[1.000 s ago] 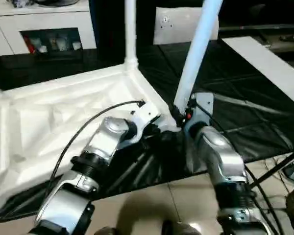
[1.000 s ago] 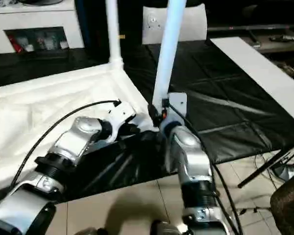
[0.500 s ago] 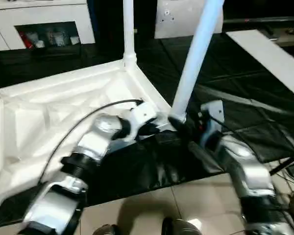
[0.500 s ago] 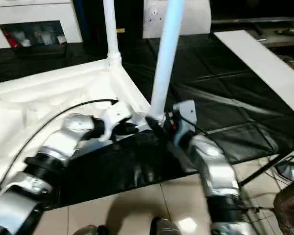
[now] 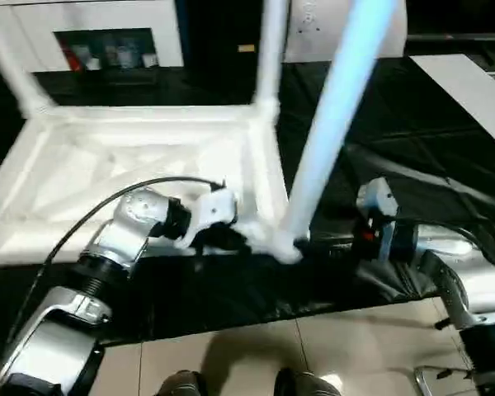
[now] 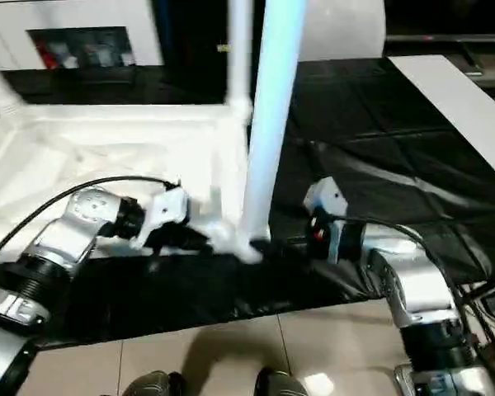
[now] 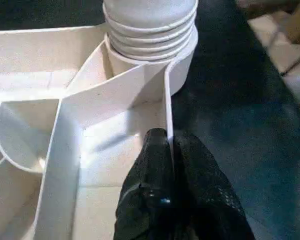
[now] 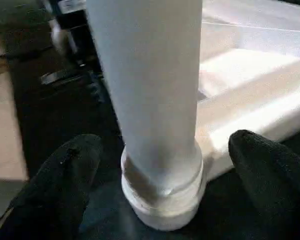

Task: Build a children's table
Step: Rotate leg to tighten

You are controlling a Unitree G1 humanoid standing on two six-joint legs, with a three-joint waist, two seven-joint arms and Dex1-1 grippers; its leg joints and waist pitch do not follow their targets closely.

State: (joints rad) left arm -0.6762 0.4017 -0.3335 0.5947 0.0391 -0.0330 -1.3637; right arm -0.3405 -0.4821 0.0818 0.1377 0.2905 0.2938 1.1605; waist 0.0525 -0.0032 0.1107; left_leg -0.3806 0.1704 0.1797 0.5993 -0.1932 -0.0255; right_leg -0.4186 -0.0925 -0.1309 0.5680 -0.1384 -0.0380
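1 table top (image 5: pixel 140 157), 3 legs (image 5: pixel 334 124) standing.

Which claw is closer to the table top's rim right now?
Left. The left claw is pinched shut on the table top's rim beside the corner socket. The right claw stands open around the near leg, fingers clear of it.

You saw an all-white table top (image 5: pixel 148 157) with moulded white ribs on its upturned underside. The near leg (image 5: pixel 334 124) was white with a pale blue tint; the far leg (image 5: pixel 272 49) was plain white. Beneath lay a black mat (image 5: pixel 396 124) creased in faint grey lines, on beige floor tiles (image 5: pixel 355 346). Your forearms were silver with black joints; the left gripper's fingers (image 7: pixel 162 190) were black, as were the right gripper's fingers (image 8: pixel 65 180). A red spot (image 5: pixel 365 234) marked the right wrist.
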